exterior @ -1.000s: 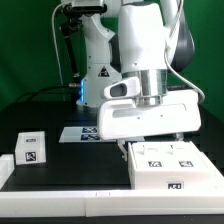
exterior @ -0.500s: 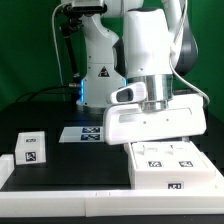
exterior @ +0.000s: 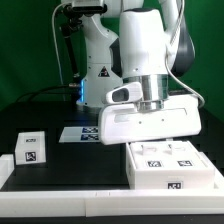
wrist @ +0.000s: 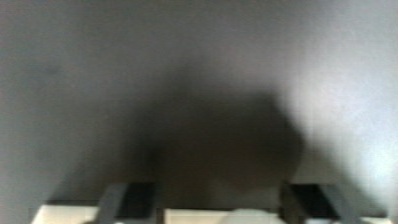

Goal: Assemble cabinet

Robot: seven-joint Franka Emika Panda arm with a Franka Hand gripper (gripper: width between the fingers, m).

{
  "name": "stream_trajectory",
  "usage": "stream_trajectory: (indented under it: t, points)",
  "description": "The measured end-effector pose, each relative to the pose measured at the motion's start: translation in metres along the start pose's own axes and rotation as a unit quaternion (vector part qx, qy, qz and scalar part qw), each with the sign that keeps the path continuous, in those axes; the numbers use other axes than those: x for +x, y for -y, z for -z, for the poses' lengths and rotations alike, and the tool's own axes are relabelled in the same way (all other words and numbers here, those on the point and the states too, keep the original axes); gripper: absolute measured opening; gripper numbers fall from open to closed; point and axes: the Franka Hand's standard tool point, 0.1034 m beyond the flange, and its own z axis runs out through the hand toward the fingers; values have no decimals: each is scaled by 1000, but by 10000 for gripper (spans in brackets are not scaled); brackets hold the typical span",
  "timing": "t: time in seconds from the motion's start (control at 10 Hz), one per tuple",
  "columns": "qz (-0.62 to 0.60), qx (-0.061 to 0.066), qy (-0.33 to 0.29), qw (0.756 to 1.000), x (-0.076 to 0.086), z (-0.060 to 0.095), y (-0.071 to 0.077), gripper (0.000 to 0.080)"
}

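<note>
The cabinet body (exterior: 172, 167) is a large white box with marker tags on its top and front, at the exterior view's lower right. A small white tagged drawer block (exterior: 32, 150) stands at the exterior view's left. My gripper (exterior: 150, 142) is lowered just behind the far edge of the cabinet body, its wide white hand hiding the fingers. In the wrist view the gripper (wrist: 226, 206) is open: two dark fingers (wrist: 134, 203) stand wide apart with a strip of white surface (wrist: 196, 215) showing beyond them. Nothing is held. The rest of that view is a dark blur.
The marker board (exterior: 84, 133) lies flat on the black table behind the drawer block. The arm's white base (exterior: 98, 60) stands at the back. A pale strip (exterior: 60, 200) runs along the table's front edge.
The hand shifted slightly to the exterior view's right and down, then came back left. It stays behind the cabinet body. Nothing was grasped or released.
</note>
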Motion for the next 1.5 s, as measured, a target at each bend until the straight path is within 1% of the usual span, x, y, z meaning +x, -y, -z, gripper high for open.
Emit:
stream_trajectory:
  t: [0.1, 0.2, 0.3, 0.4, 0.7, 0.8, 0.9, 1.1, 1.2, 1.5]
  points:
    - [2, -1, -1, 1000, -2, 0, -1, 203]
    - [6, -1, -1, 1000, -4, 0, -1, 88]
    - [15, -3, -5, 1000, -5, 0, -3, 88]
    - [23, -4, -9, 1000, -7, 1, -4, 19]
    - [29, -4, -5, 1000, -7, 2, -5, 2]
    - [39, -3, 6, 999, -2, 15, -7, 2]
    - [43, -3, 4, 999, 6, 33, -8, 2]
    - [51, -2, 12, 999, 16, 55, -11, 2]
    - [52, -2, 15, 999, 23, 67, -13, 2]
    - [54, 4, 33, 998, 46, 88, -14, 2]
